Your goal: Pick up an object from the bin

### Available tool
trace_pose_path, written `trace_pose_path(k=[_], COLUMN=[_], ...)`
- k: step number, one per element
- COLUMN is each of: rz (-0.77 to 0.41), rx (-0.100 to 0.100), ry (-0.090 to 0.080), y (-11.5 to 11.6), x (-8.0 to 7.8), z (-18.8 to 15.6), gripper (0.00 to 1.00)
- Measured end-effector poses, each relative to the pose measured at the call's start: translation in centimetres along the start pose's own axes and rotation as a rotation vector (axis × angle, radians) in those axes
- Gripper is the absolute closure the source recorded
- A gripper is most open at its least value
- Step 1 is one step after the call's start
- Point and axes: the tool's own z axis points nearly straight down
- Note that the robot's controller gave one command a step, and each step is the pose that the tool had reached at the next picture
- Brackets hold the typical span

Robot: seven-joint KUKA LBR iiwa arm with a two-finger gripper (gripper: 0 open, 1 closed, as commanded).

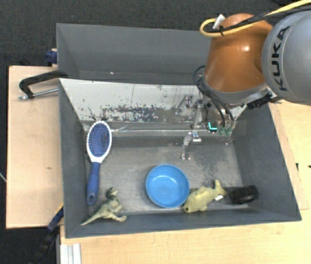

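approach step. the gripper [190, 142] hangs over bare floor of the bin [72, 169], a little right of centre; open or closed cannot be told. nearest candidates: blue bowl [167, 187] and yellow toy animal [201, 198], near side. next move: shift nearward, descend over one.

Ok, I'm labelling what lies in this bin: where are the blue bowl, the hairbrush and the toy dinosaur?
blue bowl [167, 187], camera view, middle of its inside.
hairbrush [98, 141], camera view, its bristled head.
toy dinosaur [110, 208], camera view, its body.
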Motion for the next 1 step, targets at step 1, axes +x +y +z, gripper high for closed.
trace_pose_path(k=[1], rz=[-0.164], rx=[-0.001], ry=[-0.013], y=[0.93], x=[2.12], z=[12.64], gripper=[0.00])
